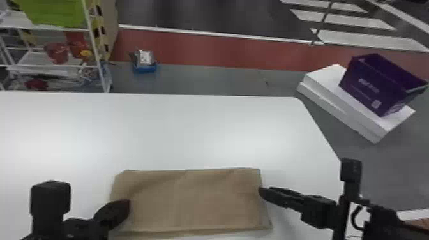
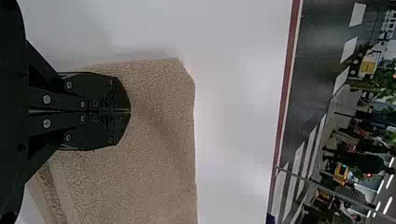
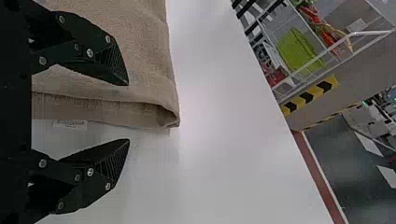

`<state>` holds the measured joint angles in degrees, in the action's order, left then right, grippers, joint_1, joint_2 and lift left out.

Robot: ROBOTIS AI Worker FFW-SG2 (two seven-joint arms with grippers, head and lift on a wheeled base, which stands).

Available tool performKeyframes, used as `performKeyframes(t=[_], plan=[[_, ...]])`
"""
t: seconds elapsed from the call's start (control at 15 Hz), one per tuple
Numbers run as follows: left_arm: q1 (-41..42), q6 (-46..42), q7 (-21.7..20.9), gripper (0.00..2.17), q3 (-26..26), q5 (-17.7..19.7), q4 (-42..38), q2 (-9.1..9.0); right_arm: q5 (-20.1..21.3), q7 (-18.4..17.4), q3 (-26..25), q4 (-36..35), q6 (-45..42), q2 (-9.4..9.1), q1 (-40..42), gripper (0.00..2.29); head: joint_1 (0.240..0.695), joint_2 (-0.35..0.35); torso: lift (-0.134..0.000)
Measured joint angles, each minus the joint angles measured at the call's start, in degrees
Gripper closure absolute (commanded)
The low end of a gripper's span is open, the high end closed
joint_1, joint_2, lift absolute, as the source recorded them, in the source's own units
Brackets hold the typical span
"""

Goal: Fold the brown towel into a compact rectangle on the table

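A brown towel [image 1: 198,201] lies folded into a flat rectangle on a white counter [image 1: 159,134]. The left tool [image 1: 125,205] is over the towel's left end, its two black fingers closed together. The right tool [image 1: 263,192] is at the right end, fingers wide apart, the towel's folded edge showing between them.

The brown towel [image 1: 198,201] lies flat on the white table [image 1: 191,127], folded into a wide, layered rectangle; its weave looks rough and nubby; the far left corner is cut off at a slant; faint creases cross the top; at the right side the layers curl round in a soft fold, a small pale label beside it.
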<state>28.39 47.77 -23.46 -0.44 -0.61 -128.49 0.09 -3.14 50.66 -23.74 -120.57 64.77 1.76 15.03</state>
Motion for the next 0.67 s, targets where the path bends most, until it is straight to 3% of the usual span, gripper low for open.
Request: performKeyframes(t=[0.67], plan=[[-0.1, -0.5, -1.2, 1.82, -0.2, 0.2, 0.1, 0.00, 2.8, -0.6, 1.9, 0.0, 6.8, 0.00, -2.2, 0.55, 0.695, -0.175, -0.124]])
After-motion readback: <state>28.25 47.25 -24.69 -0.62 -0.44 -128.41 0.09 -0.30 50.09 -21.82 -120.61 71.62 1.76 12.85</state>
